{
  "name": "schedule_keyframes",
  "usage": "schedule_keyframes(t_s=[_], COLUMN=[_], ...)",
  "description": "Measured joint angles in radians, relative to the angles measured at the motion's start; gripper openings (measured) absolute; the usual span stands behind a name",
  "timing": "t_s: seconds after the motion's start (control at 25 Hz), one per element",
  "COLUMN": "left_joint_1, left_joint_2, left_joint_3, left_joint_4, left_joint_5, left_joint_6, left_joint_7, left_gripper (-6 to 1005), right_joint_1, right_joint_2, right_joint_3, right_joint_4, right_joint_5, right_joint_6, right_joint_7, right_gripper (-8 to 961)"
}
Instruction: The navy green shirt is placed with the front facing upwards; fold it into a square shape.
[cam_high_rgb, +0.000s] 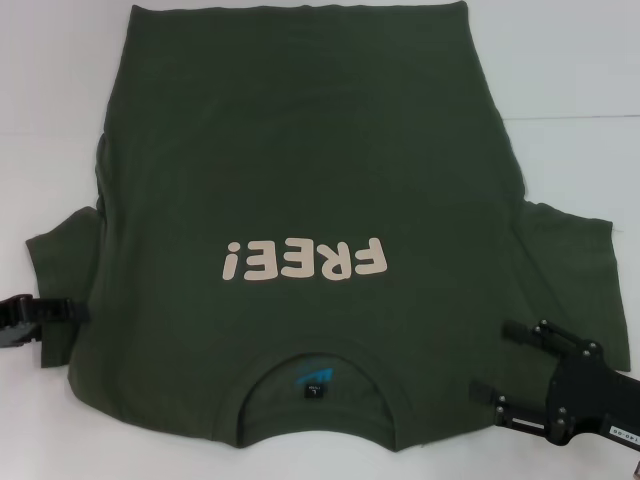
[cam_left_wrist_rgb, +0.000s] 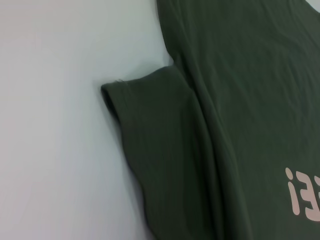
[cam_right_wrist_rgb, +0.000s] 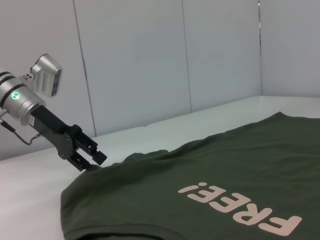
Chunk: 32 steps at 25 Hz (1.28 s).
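Olive shirt (cam_high_rgb: 300, 180) spread flat on white table (cam_high_rgb: 580, 70), cream "FREE!" upward, collar between both claws, left claw (cam_high_rgb: 75, 312) at sleeve edge, fingers wide, right claw (cam_high_rgb: 490, 362) spread wide over shoulder.

Overhead head view, two low wrist views

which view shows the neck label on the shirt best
The head view: the neck label sits unobstructed inside the collar of the navy green shirt, near the bottom edge. The left wrist view shows only a sleeve and part of the lettering; the right wrist view shows the lettering, not the label.
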Motion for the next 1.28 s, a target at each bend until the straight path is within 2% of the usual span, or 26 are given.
schedule_keyframes(t_s=[0.08,0.52,0.72,0.96,1.28], left_joint_1=[0.0,0.0,-0.005,-0.012,-0.018], left_joint_2=[0.0,-0.003,-0.005,-0.005,-0.002], left_joint_3=[0.0,0.008,0.009,0.012,0.013], left_joint_4=[-0.001,-0.001,-0.003,-0.003,-0.003], left_joint_5=[0.003,0.005,0.006,0.006,0.006], left_joint_6=[-0.003,-0.02,-0.022,-0.025,-0.025], left_joint_7=[-0.001,-0.005,0.003,0.021,0.033], left_gripper=[674,473,260,113,60], right_joint_1=[0.0,0.003,0.006,0.006,0.007], right_joint_2=[0.0,0.0,0.0,0.0,0.0], right_joint_3=[0.0,0.0,0.0,0.001,0.003], right_joint_4=[0.0,0.0,-0.002,-0.003,-0.003], right_joint_5=[0.0,0.001,0.001,0.001,0.002], right_joint_6=[0.001,0.001,0.001,0.0,0.0], right_joint_7=[0.0,0.0,0.0,0.0,0.0], right_gripper=[924,922,922,922,921])
